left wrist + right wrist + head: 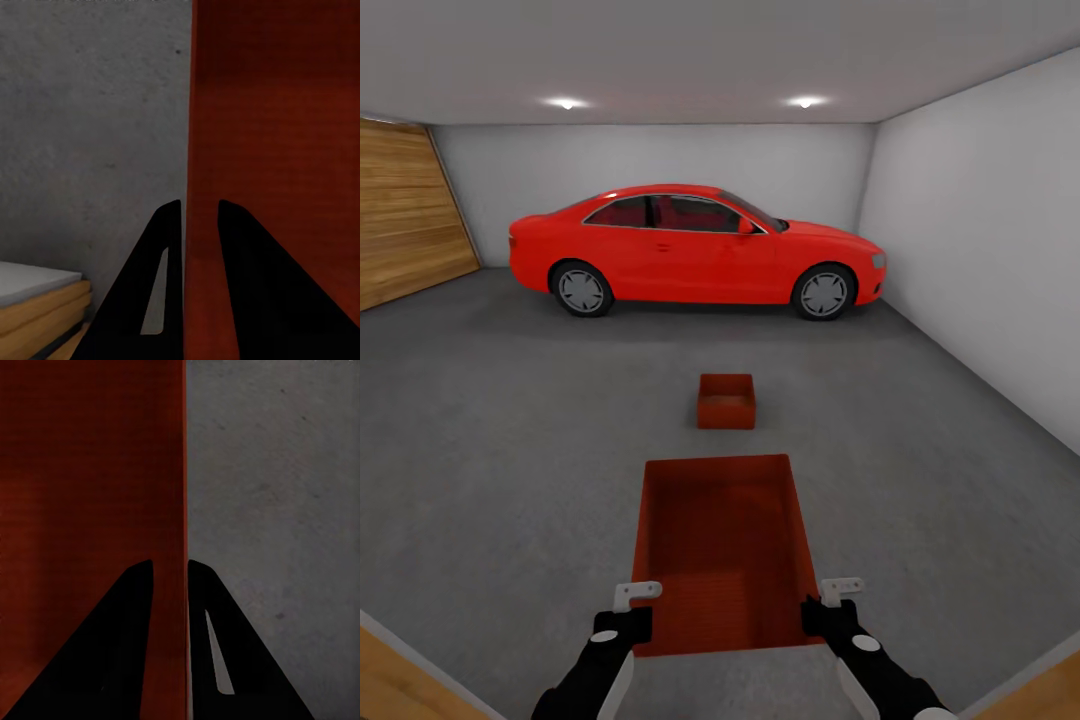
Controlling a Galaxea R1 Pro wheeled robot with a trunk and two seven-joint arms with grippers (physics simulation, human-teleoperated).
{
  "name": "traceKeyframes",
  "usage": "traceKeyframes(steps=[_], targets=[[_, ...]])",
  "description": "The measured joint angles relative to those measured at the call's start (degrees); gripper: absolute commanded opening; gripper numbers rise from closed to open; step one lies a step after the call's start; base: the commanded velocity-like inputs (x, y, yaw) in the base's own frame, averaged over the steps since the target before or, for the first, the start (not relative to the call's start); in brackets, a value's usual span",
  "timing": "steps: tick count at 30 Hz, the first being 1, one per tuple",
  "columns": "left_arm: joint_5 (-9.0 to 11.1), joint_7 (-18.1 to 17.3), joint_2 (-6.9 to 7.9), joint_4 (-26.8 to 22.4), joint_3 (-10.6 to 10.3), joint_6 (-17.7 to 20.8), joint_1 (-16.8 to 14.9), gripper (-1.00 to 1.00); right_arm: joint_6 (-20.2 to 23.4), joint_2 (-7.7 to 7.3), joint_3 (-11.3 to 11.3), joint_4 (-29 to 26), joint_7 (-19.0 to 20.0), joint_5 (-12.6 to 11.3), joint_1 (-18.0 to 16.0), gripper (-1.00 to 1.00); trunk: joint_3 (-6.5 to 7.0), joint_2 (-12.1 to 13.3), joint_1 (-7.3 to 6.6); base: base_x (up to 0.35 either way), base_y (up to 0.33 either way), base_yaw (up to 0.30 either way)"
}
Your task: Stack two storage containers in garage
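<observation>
Two tools (pixel 628 612) (pixel 832 604) apparently pinch near container (pixel 720 540) side walls.

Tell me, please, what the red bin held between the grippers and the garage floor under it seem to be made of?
Held container: probably rigid plastic, though painted metal is possible. It is a uniform rust-red with a matte finish, thin flared walls and no grain; the wrist views show faint fine ribbing.

Floor: looks like bare concrete. It is dark grey, matte and mottled, with small specks and no seams.
</observation>
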Motion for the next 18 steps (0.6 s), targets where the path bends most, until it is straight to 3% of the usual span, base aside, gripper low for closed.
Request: traceKeyframes(steps=[14,18], targets=[[0.12,-0.13,-0.05,0.25,-0.02,-0.08,-0.01,-1.0,0.08,-0.2,-0.18,-0.04,0.41,0.14,0.03,-1.0,0.0,0.0,0.0,0.004,0.0,0.0],[0.12,-0.11,-0.04,0.25,-0.08,-0.07,-0.01,-1.0,0.07,-0.21,-0.2,-0.04,0.44,0.13,0.03,-1.0,0.0,-0.01,-0.03,0.219,0.0,0.0]])
